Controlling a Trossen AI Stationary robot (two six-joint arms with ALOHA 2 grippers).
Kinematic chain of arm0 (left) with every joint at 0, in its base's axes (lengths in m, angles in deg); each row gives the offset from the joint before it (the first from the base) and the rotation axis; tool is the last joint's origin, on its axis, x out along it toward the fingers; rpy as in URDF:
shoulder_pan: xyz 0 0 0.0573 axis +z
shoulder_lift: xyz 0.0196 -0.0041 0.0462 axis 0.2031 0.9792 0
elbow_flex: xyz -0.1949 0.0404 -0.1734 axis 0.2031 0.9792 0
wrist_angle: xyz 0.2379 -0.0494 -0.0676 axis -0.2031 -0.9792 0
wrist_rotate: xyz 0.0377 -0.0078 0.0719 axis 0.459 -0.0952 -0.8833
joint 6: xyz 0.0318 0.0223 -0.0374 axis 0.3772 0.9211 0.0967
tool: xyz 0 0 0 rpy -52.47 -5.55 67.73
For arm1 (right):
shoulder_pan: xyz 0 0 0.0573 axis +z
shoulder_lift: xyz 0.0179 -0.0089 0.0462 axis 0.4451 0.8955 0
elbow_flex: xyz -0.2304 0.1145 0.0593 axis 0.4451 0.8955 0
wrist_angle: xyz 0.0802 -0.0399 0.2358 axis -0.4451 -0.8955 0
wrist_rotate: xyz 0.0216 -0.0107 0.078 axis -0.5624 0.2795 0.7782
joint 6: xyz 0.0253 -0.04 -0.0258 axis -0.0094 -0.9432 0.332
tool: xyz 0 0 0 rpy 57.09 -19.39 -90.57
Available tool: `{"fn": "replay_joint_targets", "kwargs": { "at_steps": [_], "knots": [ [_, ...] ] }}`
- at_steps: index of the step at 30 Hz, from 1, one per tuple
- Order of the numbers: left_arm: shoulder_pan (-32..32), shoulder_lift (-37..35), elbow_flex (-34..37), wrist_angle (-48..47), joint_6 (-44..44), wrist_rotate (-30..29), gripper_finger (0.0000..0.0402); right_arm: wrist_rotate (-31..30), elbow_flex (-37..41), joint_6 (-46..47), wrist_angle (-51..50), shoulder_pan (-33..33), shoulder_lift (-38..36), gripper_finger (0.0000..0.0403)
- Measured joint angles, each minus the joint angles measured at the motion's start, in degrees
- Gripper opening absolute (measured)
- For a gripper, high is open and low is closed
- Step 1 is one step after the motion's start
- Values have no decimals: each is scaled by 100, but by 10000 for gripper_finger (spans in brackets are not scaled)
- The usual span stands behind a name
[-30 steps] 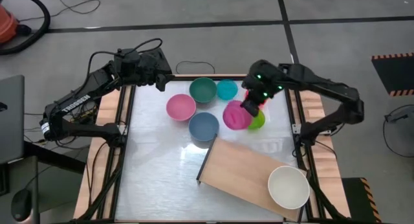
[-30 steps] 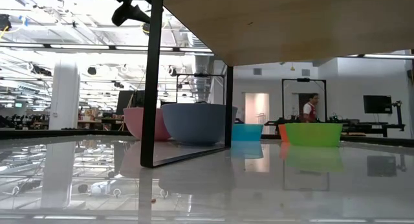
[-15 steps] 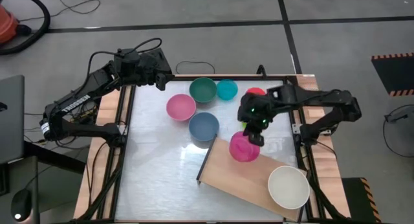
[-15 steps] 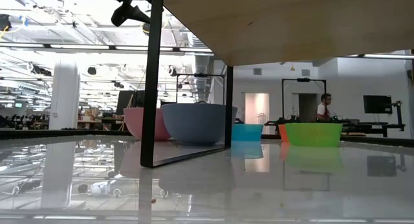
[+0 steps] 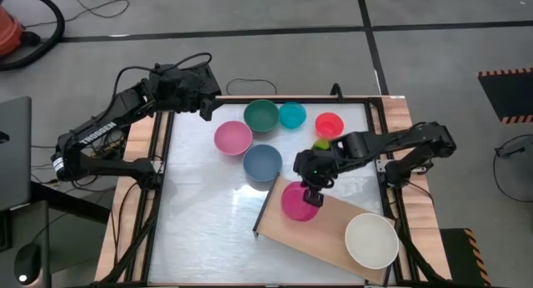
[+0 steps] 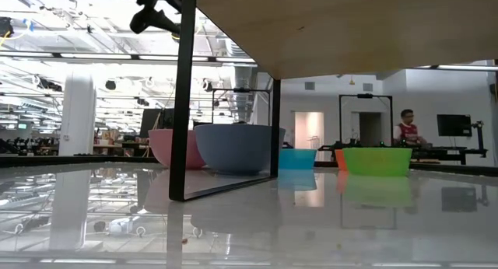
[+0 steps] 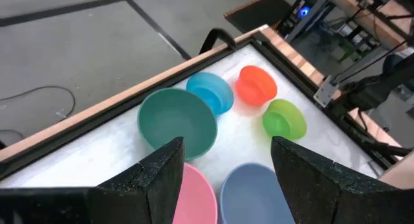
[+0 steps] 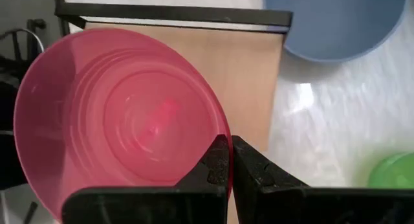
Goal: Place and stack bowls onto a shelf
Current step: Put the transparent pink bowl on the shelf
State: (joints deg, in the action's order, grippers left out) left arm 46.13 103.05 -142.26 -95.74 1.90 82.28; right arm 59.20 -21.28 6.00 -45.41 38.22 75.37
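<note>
At the far left corner of the table the left gripper (image 5: pixel 202 105) is waiting with its two dark fingers spread apart and holding nothing, and just beside it the larger bowls are sitting on the glossy tabletop: the round pink plastic bowl (image 5: pixel 232 137), the round teal plastic bowl (image 5: pixel 261 116) and, nearer, the round blue-grey plastic bowl (image 5: pixel 262 161), which is lying very close to the dark edge of the flat light-wood shelf (image 5: pixel 333 238). Over the far left end of this shelf the right gripper (image 5: pixel 310 196) is pinching the rim of the small round magenta plastic bowl (image 5: pixel 297 201) between fingers that are closed tightly on it, and the bowl is hanging tilted, so I cannot tell if it is touching the board. Because only the thin rim is being held, the bowl could be slipping or rocking at release, and it may be rolling off the dark edge toward the blue-grey bowl. To the right, the small cyan bowl (image 5: pixel 292 115), the small red bowl (image 5: pixel 330 124) and the small lime green bowl (image 5: pixel 321 144) are waiting near the far edge; the lime one is lying just beside the right arm, so a careless retreat could be knocking it. The large white plastic bowl (image 5: pixel 371 240) is resting on the near right end of the shelf.
</note>
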Motion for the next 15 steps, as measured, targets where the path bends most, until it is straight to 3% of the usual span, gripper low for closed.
{"fn": "replay_joint_targets", "kwargs": {
  "at_steps": [15],
  "knots": [
    [2, -2, 0, -167, -2, -1, 219, -173, -1199, -7, -1363, 394, 1085, 25]
  ]
}}
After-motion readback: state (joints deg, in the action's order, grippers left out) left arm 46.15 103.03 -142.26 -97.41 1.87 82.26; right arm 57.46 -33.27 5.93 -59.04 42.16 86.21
